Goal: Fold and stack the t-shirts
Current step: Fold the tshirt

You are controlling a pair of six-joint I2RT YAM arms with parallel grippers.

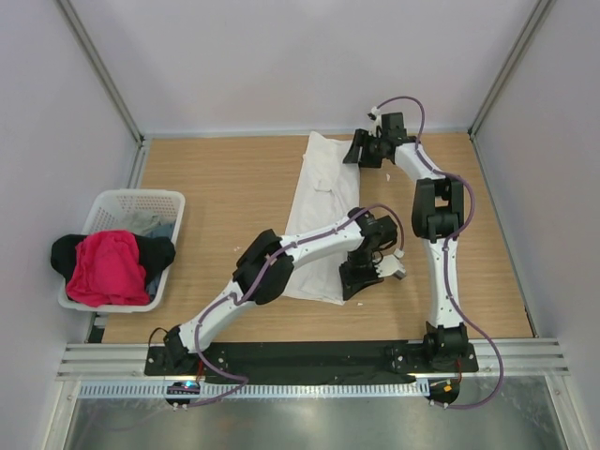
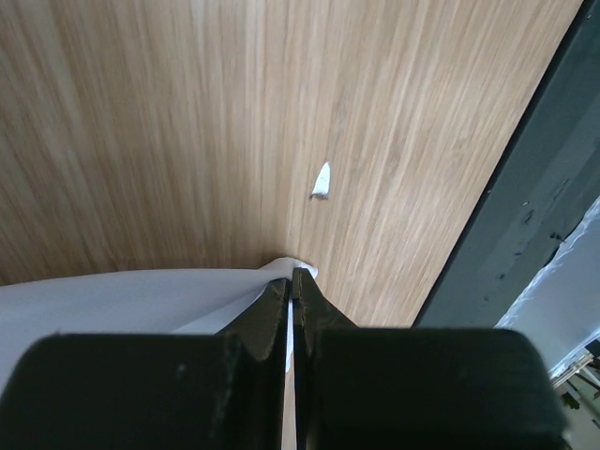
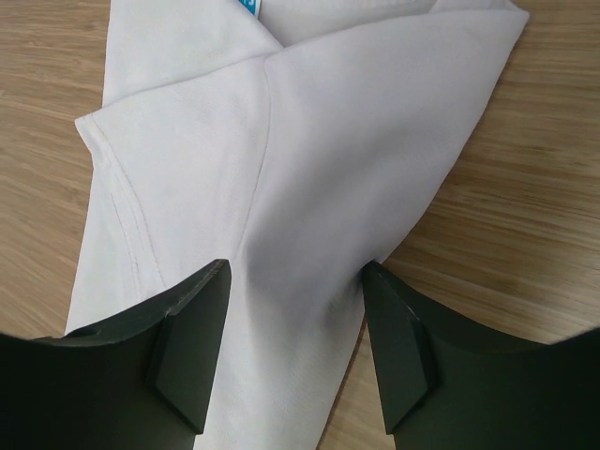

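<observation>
So, left gripper [image 2: 292,279] clamped on the white t-shirt [image 1: 317,202] corner, we should sink the right gripper [image 3: 295,277] (jaws apart) fully over its far edge first.

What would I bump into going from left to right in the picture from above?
basket → white shirt → right arm

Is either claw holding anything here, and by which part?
The left claw pinches the white t-shirt by a corner at its near end. The right claw is open over the far end, holding nothing.
</observation>
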